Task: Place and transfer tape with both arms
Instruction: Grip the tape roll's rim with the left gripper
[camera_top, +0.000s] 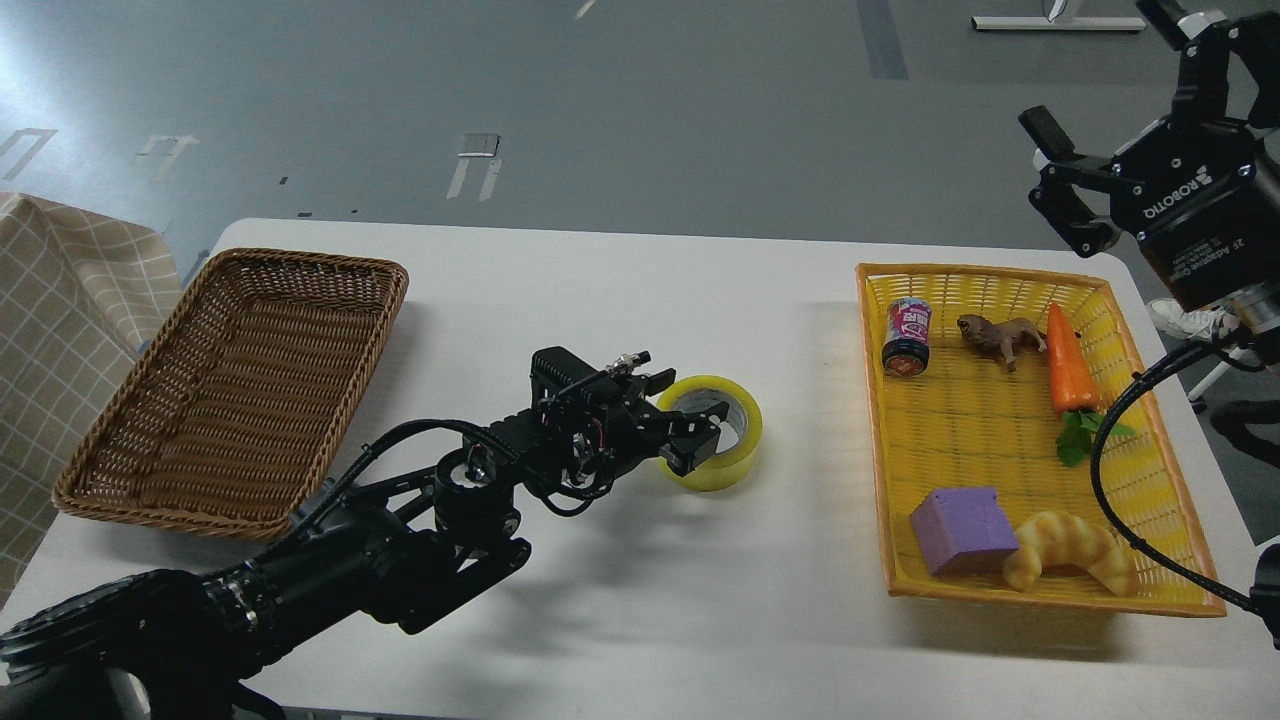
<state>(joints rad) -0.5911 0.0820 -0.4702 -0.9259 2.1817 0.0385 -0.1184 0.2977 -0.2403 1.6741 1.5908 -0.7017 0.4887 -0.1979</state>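
Nearest the lens, left arm (330, 560) is reaching in from the lower left across the white table (620, 300).

Tape (735, 455) is lying flat at mid-table, between the two baskets, hole facing up. Left hand (700, 425) is sitting over the roll's near-left rim; one finger appears to be dipping into the core, the other lying outside the wall. Fingers look to be straddling the rim, but whether they are clenching it I cannot tell.

Judgement: pick-up step is in hand, the tape seemingly headed for the brown wicker basket (230, 390) at left. Next move is calling for a firm pinch on the wall, then a straight lift.

Right hand (1070, 195) is hanging high at upper right, fingers spread and holding nothing, well apart from the tape, above the yellow basket (1040, 590) with can (907, 337), carrot (1068, 372), purple block (962, 530) and croissant (1072, 567).
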